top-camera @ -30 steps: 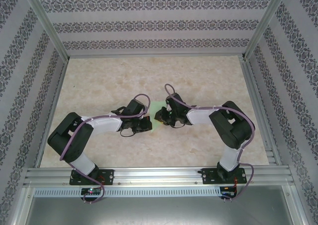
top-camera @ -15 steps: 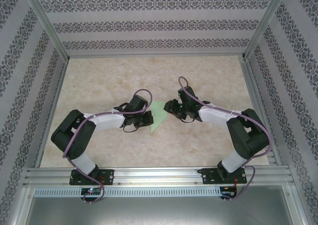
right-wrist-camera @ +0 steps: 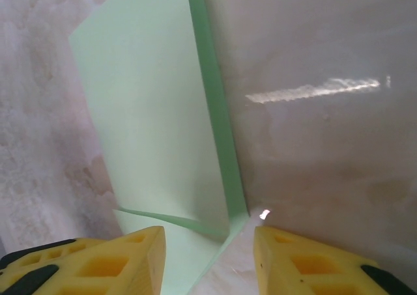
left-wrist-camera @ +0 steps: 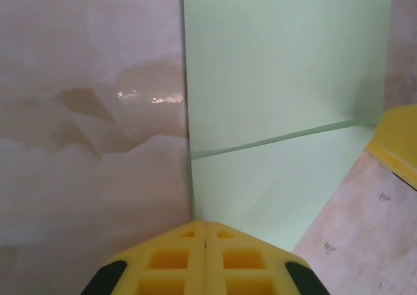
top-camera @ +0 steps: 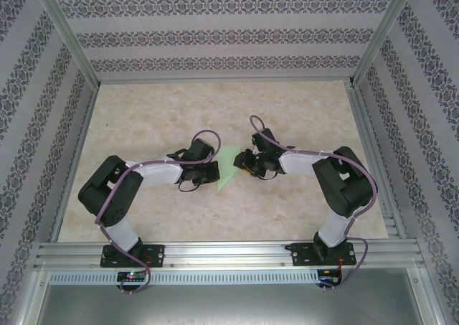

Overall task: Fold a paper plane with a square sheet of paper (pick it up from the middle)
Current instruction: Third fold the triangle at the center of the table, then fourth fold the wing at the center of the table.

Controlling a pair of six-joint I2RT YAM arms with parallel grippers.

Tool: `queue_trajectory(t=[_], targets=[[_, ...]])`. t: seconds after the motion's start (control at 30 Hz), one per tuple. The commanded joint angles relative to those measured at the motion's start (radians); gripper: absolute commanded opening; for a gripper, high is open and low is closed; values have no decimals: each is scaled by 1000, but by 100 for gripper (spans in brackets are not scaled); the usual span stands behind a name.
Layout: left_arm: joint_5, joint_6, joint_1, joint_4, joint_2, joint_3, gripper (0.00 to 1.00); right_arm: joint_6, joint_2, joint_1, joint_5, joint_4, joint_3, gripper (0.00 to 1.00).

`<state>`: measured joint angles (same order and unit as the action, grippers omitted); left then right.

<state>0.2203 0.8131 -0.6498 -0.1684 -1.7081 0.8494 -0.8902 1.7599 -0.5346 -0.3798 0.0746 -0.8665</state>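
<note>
**Folded green sheet flat between two grippers**

Across the marble-patterned table (top-camera: 179,110): both arms bent inward, wrists low and meeting at mid-table.

Between them, flat on the surface: the square sheet of paper (top-camera: 228,166), folded to a pale green wedge with one crease across it (left-wrist-camera: 280,80) and a doubled edge (right-wrist-camera: 150,112).

At its left side, the left gripper (top-camera: 213,173), fully closed, yellow fingertips pressed together (left-wrist-camera: 206,233) right at the sheet's near corner. Cannot tell whether paper is pinched.

At its right side, the right gripper (top-camera: 246,166), partly open (right-wrist-camera: 208,243), straddling the doubled edge without clamping it.

Compared with half a second ago: right elbow drawn inward, wedge where it was.
</note>
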Motion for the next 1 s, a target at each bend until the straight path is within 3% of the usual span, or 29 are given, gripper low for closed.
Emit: queue_trajectory(t=[0.0,0.33,0.47,0.63,0.77,0.97], targets=[[-21,7,1,-28,-13,21,4,9,24,-8,-36,-54,-28,38],[-22,3,0,-31,-6,21,4,-45,69,-8,-184,-243,5,34],[-27,-10,4,-50,11,29,5,-47,72,-5,-174,-241,10,16],[-52,-49,12,-106,78,42,9,-40,22,-5,-109,-201,17,8],[-68,-78,25,-143,153,44,16,-32,-62,-10,-37,-124,13,6],[-70,-136,41,-151,275,31,43,-38,-213,-39,125,59,-16,6]])
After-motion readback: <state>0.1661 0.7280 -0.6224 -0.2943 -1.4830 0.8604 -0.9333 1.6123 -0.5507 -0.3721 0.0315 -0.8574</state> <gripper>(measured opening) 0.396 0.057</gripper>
